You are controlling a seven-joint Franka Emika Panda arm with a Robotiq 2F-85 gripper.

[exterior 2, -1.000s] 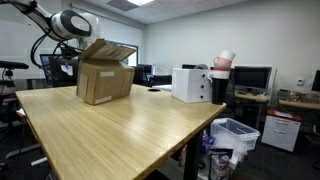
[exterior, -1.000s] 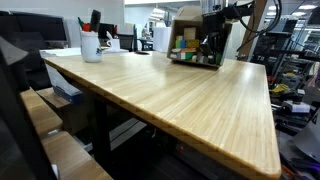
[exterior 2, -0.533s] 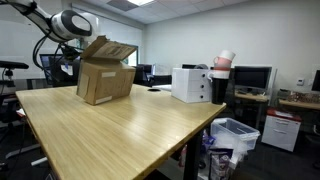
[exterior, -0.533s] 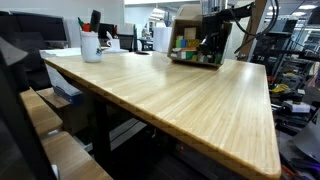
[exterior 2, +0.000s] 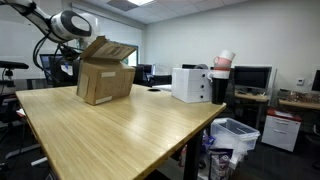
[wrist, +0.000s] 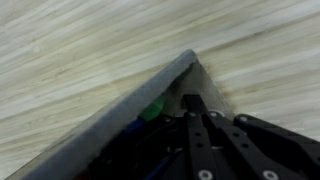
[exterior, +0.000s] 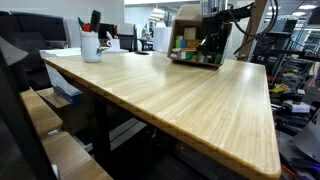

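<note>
My gripper (wrist: pixel 193 100), pinched shut, hangs at a corner of the open brown cardboard box (exterior 2: pixel 104 78). A small green object (wrist: pixel 152 110), blurred, lies just beside it, seemingly inside the box.

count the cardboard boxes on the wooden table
1. The open cardboard box stands near the far end of the wooden table, flaps up, beside the robot arm. A smaller one behind it could be hidden.

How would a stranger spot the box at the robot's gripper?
Start at the long pale wooden table. At its far end, where the black gripper hangs, stands a brown cardboard box with raised flaps. Unlike the white mug of pens and the white boxy thing, it is brown and open.
</note>
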